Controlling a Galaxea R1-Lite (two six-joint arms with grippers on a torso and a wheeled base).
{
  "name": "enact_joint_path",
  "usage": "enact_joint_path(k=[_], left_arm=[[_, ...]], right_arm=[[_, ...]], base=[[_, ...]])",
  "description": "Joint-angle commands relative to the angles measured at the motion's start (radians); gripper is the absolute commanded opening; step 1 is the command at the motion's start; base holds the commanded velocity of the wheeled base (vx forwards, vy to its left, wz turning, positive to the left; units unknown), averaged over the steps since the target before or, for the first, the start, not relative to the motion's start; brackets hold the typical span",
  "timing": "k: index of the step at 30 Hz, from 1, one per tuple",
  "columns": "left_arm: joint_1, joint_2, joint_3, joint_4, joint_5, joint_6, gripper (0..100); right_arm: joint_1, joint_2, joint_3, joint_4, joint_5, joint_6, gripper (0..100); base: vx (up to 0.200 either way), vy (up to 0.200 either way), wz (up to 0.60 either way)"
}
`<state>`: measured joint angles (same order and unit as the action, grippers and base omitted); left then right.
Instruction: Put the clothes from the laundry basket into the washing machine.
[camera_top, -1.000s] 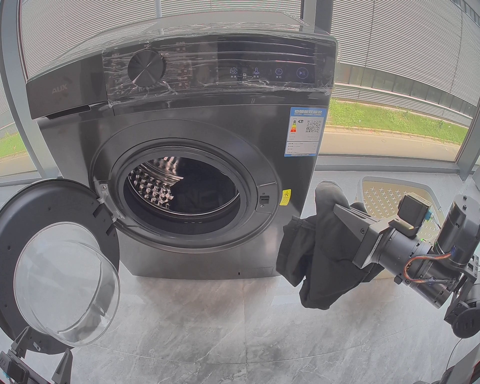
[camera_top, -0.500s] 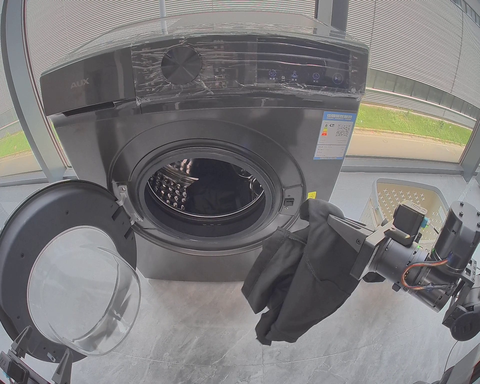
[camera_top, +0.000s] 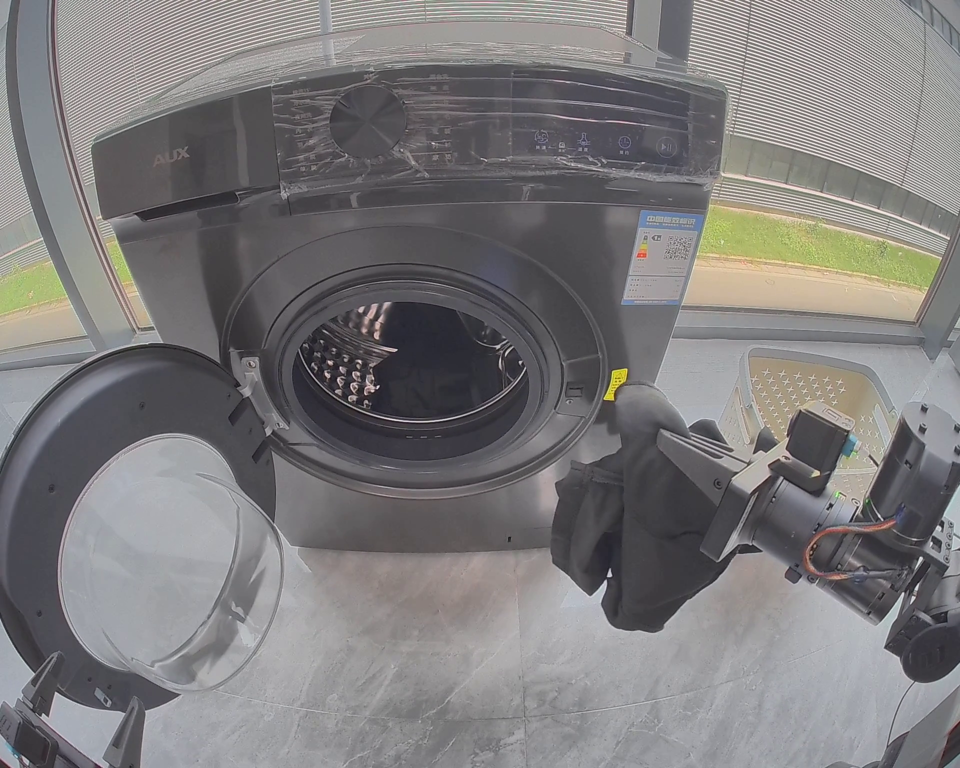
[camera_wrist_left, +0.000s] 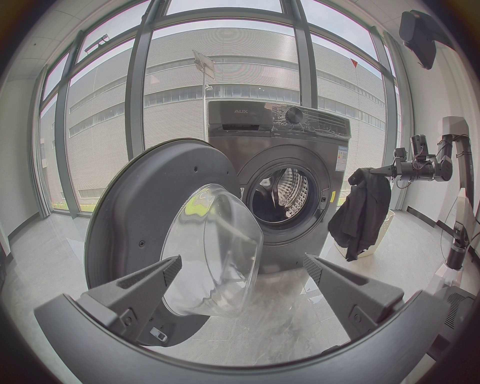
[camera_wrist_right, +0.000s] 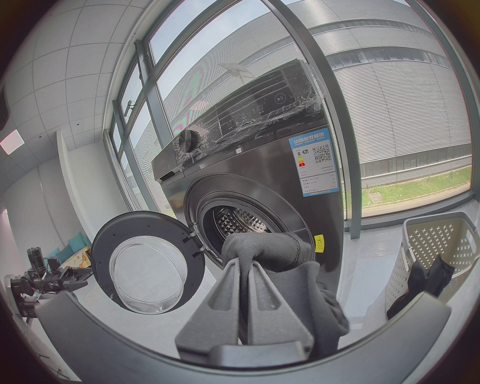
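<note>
One dark garment (camera_top: 640, 540) hangs from the right pincer (camera_top: 668, 440), which is clenched on the garment's upper fold. Its two fingers (camera_wrist_right: 225, 300) are pressed close together, and cloth bunches over their tips. The rest of the garment dangles in loose folds above the grey tiled floor (camera_top: 420, 650). It hangs in front of the lower right corner of the washing machine (camera_top: 420, 220), to the right of the round opening.

The machine's door (camera_top: 110, 430) is swung wide to the left, with its clear glass bowl (camera_top: 170, 570) facing outward. Through the opening the perforated metal wall of the drum (camera_top: 345, 365) catches the light. The drum is dark further in, and I cannot tell what it holds.

The laundry basket (camera_top: 800, 385), pale and perforated, stands on the floor to the right of the machine, near the window and behind the right arm. In the right wrist view another dark piece of clothing (camera_wrist_right: 425, 282) lies inside the basket, against its wall.

The left pincer (camera_wrist_left: 240, 265) sits low beside the open door, released, with its fingers spread wide apart
</note>
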<state>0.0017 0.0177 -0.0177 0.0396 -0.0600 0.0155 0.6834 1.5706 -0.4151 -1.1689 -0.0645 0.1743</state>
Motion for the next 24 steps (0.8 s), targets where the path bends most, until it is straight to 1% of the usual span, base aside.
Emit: enact_joint_path(k=[1,11,22,24], left_arm=[[0.0,-0.018,0.016,0.0,0.0,0.0,100],[0.0,-0.018,0.016,0.0,0.0,0.0,100],[0.0,-0.018,0.018,-0.001,0.0,0.011,100],[0.0,-0.018,0.018,0.0,-0.001,0.021,100]], right_arm=[[0.007,0.003,0.012,0.0,0.002,-0.004,0],[0.007,0.003,0.013,0.0,0.002,-0.007,0],[0.025,0.011,0.016,0.0,0.012,-0.012,0],[0.025,0.012,0.015,0.0,0.012,-0.012,0]], base=[[0.0,0.2,0.0],[0.0,0.2,0.0],[0.0,0.0,0.0],[0.0,0.0,0.0]])
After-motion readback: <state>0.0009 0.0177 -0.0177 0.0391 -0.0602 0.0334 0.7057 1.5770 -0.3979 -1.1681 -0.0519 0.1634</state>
